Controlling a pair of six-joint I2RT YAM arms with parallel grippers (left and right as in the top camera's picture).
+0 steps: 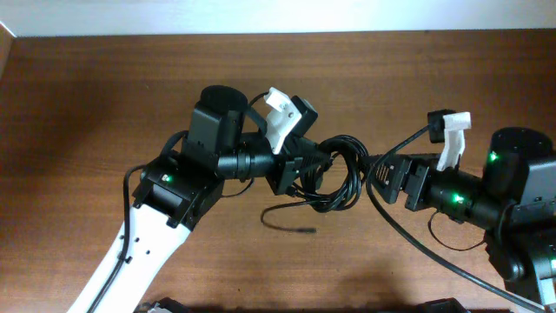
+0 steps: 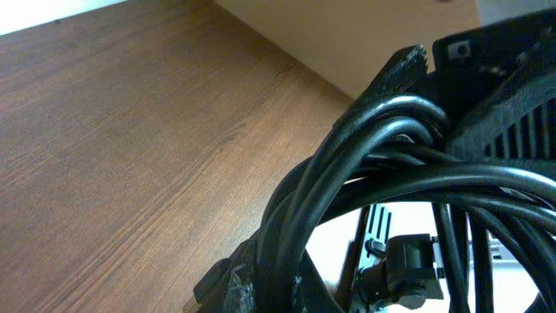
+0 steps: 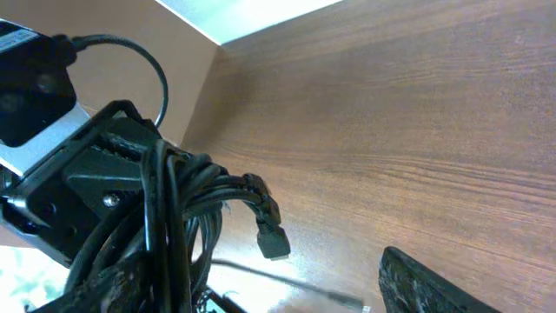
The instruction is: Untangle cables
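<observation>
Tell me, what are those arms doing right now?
Left jaws shut on tangle of thin black cables. Right jaws open, empty, beside it. One plug end dangles free.

A brown wooden desk (image 1: pixel 87 104) with fine lengthwise grain fills nearly all of the overhead view, its surface matte with a soft sheen. A pale wall (image 1: pixel 261 16) runs along its far edge as a light strip. In the left wrist view the same wall shows white beyond the desk's edge, and in the right wrist view a white band lies above it.
</observation>
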